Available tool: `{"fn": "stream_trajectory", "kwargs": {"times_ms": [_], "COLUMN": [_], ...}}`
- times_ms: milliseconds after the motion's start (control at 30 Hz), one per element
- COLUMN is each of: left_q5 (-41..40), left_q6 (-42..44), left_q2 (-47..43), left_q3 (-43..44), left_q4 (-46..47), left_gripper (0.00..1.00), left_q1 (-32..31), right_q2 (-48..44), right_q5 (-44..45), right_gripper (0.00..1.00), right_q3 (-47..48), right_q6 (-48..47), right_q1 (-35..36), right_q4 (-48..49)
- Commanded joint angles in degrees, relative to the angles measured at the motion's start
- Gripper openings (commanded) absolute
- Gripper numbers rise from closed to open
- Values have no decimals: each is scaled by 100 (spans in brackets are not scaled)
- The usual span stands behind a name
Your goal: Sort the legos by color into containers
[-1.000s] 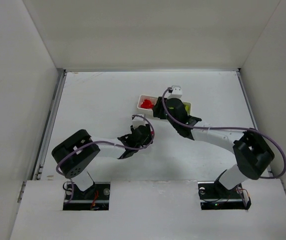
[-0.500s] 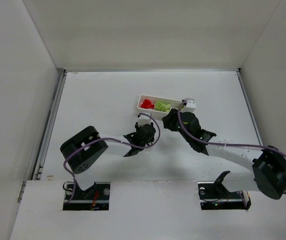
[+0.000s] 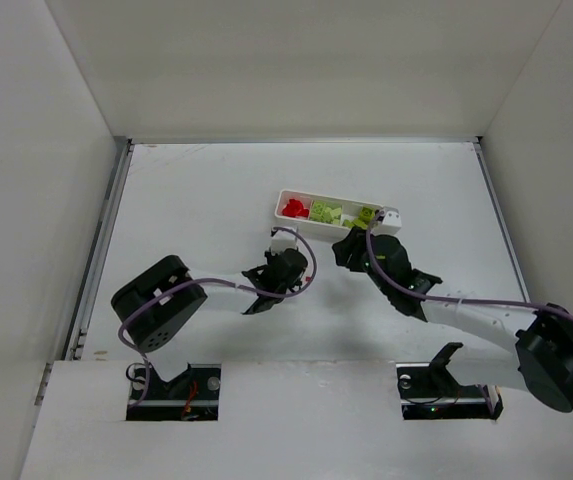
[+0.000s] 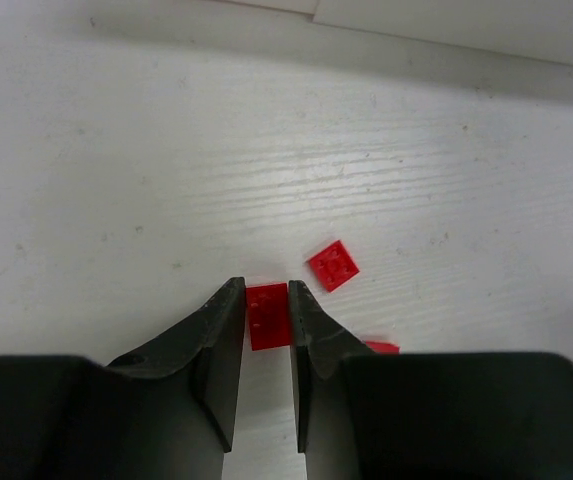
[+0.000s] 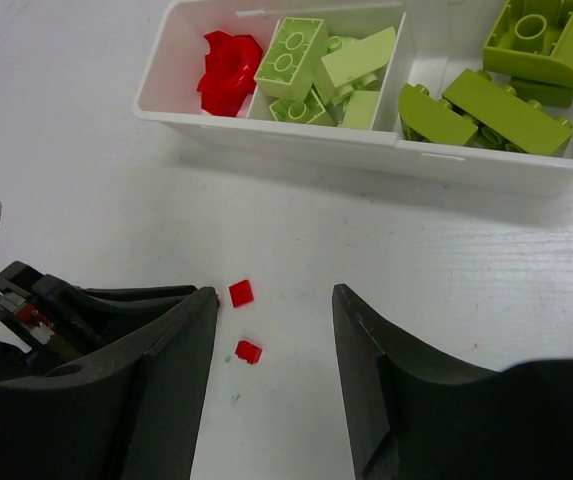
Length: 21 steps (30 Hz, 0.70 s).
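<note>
Pinching one red lego (image 4: 268, 316) flat on the tabletop (image 4: 116, 150) with the left pincer (image 4: 265, 290), on the near side of the tray (image 5: 266, 128). Lift straight up with a firm squeeze, missing the loose red lego (image 4: 333, 265) beside it. Carry far to the leftmost compartment (image 5: 181, 75), among the reds. Hold the right pincer (image 5: 274, 295), spread wide and empty, clear.

A robotics lab cell: bare white panels (image 3: 266, 60) enclose a white tabletop (image 3: 196, 200) with cabled robot arms (image 3: 466, 312).

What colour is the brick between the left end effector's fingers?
Red. The brick shows best in the left wrist view.
</note>
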Motion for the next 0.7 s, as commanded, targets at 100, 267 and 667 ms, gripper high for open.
{"fn": "stream_trajectory", "kwargs": {"times_ms": [100,267,667], "left_q5": [-43,19,414], "left_q6": [81,11,265], "left_q2": [-787,-1252,-1255], "left_q3": [-321,-391,960], "left_q4": [-543,-693,-615], "left_gripper": [16,15,15], "left_q1": [32,120,945], "right_q2": [-316,-281,254], "right_q5": [85,58,102], "right_gripper": [56,56,56], "right_q3": [-208,-296,-508], "right_q6": [134,222,556], "right_q1": [-16,54,748], "right_q4": [213,187,310]}}
